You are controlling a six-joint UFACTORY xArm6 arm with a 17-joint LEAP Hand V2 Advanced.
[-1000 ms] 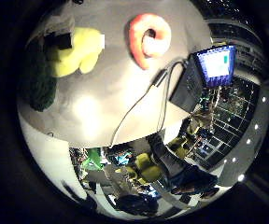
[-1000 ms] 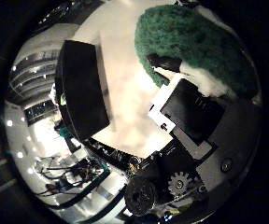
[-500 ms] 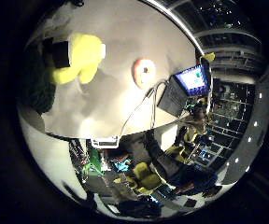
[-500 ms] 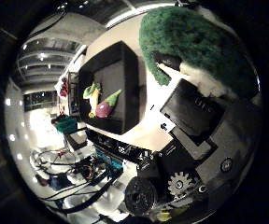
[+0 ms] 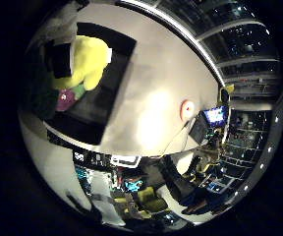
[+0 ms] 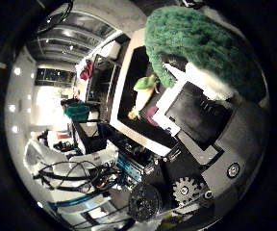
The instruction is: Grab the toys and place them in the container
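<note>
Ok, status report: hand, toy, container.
Hand shut on green plush toy, yellow part showing. Over black container, toys already inside. Pink ring left on table.

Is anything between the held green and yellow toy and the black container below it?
Nothing visible. The robot hand holds the green and yellow toy over the open black container, which already holds some toys.
</note>
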